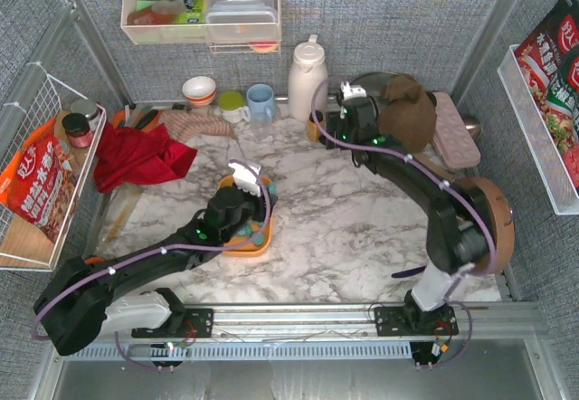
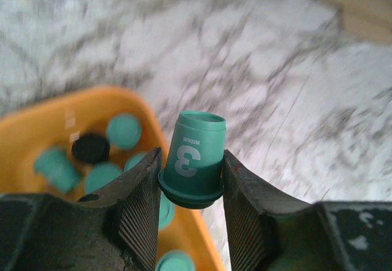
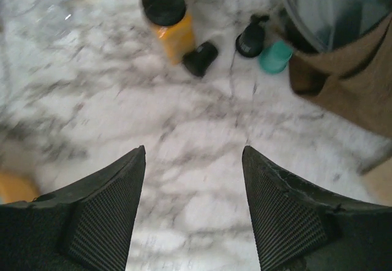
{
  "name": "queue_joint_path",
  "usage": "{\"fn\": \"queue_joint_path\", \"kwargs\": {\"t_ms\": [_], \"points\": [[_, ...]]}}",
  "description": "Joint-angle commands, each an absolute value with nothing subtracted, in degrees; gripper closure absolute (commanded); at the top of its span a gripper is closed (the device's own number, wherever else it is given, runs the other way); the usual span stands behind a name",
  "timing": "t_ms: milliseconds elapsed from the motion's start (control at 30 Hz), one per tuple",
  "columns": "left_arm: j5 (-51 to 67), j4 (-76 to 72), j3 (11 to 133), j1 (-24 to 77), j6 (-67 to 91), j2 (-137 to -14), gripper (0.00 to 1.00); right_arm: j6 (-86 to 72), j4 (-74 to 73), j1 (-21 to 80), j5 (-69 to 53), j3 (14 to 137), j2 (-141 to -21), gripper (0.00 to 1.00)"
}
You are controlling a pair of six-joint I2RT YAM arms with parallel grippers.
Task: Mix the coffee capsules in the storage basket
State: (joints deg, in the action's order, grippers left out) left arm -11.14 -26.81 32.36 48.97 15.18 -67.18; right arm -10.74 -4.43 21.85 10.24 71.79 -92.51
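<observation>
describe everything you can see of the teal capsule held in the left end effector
The teal capsule is a small truncated cone, plastic-looking, with a flared rim at its wide end and a white "3" on its side. The ribbed fingers of the left end effector pinch it at that rim, narrow end pointing away. It hangs over the edge of the orange storage basket, touching nothing else.

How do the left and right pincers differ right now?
The left pincer is shut on a teal capsule marked 3; the right pincer is open and empty. The left pincer is at the orange basket edge; the right pincer is over the marble tabletop near an amber bottle. Both have black ribbed pads.
</observation>
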Motion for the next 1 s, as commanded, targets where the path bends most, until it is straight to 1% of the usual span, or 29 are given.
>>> {"fn": "queue_joint_path", "kwargs": {"t_ms": [0, 167, 333, 400, 467, 633, 867, 967], "points": [[-16.4, -10.5, 32.2, 48.9, 23.6, -67.5, 0.6, -8.1, -6.1, 18.9, 12.6, 84.5, -105.1, 0.33], [-17.6, -6.8, 33.7, 48.7, 25.0, -70.4, 0.6, -9.1, -7.3, 16.4, 12.7, 95.9, -117.9, 0.42], [-18.3, -5.1, 34.0, 48.4, 25.6, -71.9, 0.59, -9.3, -9.4, 14.4, 17.1, 102.1, -126.0, 0.42], [-18.6, -4.3, 34.1, 48.1, 26.3, -72.2, 0.58, -11.3, -10.3, 13.0, 17.5, 103.6, -128.1, 0.42], [-18.9, -3.3, 34.3, 47.8, 26.7, -72.2, 0.57, -14.0, -11.7, 11.2, 13.2, 104.6, -129.3, 0.44], [-19.9, -1.8, 33.6, 47.6, 28.1, -70.7, 0.53, -17.0, -12.0, 9.3, 10.8, 104.9, -130.7, 0.45], [-20.6, -3.1, 32.0, 46.9, 30.1, -70.1, 0.41, -18.0, -13.5, 9.0, 12.6, 108.6, -134.5, 0.46], [-21.0, -3.6, 31.2, 46.9, 30.9, -69.3, 0.3, -17.9, -12.5, 9.0, 14.9, 108.3, -134.4, 0.46]]}}
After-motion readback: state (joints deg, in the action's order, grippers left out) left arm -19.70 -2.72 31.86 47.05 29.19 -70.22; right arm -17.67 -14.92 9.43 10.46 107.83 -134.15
